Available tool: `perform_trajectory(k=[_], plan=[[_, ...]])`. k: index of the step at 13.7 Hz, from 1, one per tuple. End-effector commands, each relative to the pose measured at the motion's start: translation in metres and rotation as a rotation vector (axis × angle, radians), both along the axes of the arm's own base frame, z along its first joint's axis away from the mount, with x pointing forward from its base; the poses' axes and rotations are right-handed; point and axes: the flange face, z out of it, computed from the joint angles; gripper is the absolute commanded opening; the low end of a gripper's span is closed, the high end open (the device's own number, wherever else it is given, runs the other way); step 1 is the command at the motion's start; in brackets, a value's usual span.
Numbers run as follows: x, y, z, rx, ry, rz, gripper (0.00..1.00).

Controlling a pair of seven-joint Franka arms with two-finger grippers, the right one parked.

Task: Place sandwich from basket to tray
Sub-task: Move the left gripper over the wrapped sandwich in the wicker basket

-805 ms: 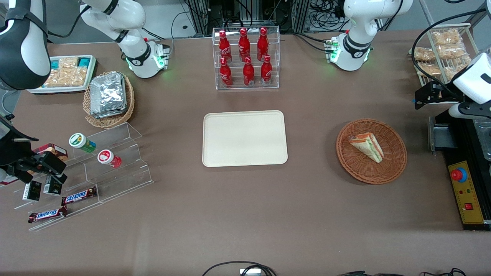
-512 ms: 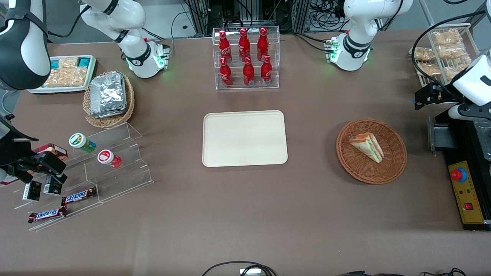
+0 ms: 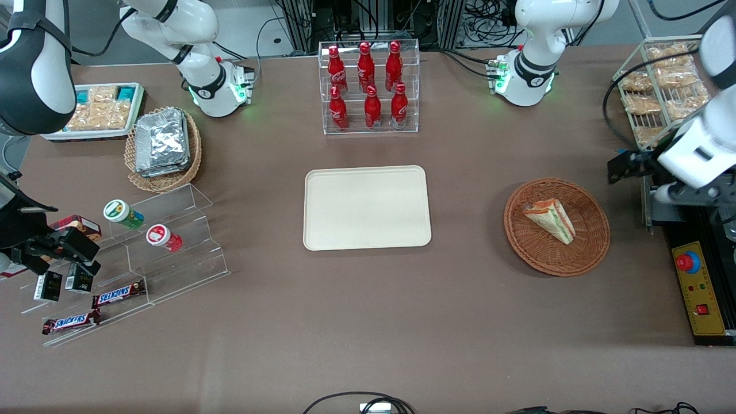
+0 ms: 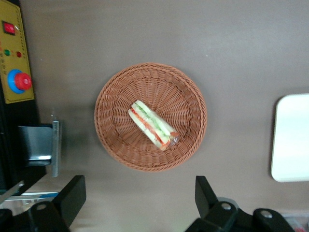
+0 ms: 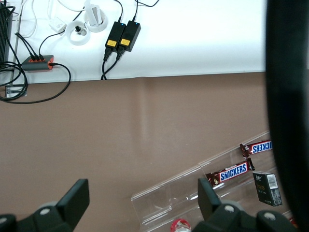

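Open pincer (image 4: 140, 195) above triangular layered sandwich (image 4: 153, 124) in basket (image 4: 113, 140).

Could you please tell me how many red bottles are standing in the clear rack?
6: three red bottles along the upper step, three on the lower step of the clear acrylic rack. None looks hidden. The left gripper hovers open near the basket.

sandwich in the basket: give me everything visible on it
The sandwich is a small triangular wedge of white bread with green, red and orange filling layers, in clear wrap. It lies on its side near the middle of the round reddish-brown wicker basket, touching only the weave. Nothing grips it: the claw hangs open above the table beside the basket. The tray has nothing on it.
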Motion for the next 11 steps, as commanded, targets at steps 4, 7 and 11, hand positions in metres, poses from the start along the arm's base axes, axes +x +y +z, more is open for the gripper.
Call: perform_trajectory(k=[4, 7, 11], plan=[[-0.017, -0.005, -0.066, 0.020, -0.023, 0.213, 1.00], [-0.035, -0.007, -0.110, 0.024, -0.071, 0.355, 1.00], [-0.047, -0.017, -0.155, 0.019, -0.115, 0.539, 1.00]])
